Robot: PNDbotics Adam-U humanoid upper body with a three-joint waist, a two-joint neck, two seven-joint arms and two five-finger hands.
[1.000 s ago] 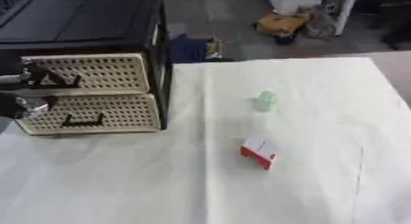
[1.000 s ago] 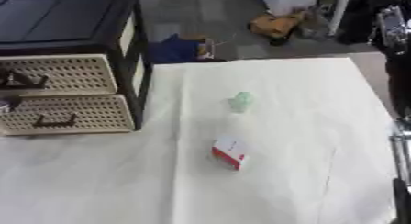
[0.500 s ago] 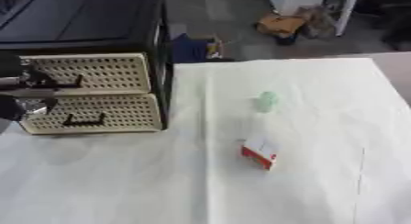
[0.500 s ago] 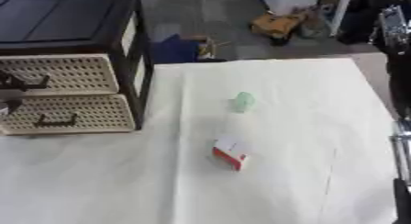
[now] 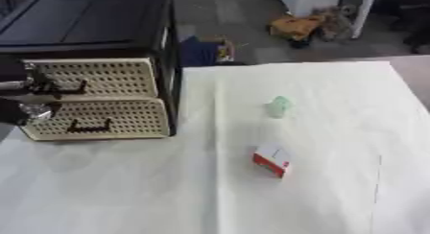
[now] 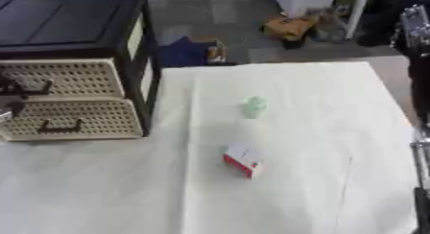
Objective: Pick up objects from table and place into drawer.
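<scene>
Nothing stowed: box (image 5: 273, 159) & green item (image 5: 280, 106) lie mid-table. Left hand (image 5: 18, 96) at top drawer (image 5: 92, 77) handle, grip can't tell; both drawers closed.

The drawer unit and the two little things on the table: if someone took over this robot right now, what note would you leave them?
Left hand: at the upper drawer handle; fingers unclear.
Right hand: at the right eye view's right edge, partly in view.
Pale green object and red and white box lie on the white table, untouched.
Done: nothing in a drawer.
Left: open the drawer, move both in.
</scene>
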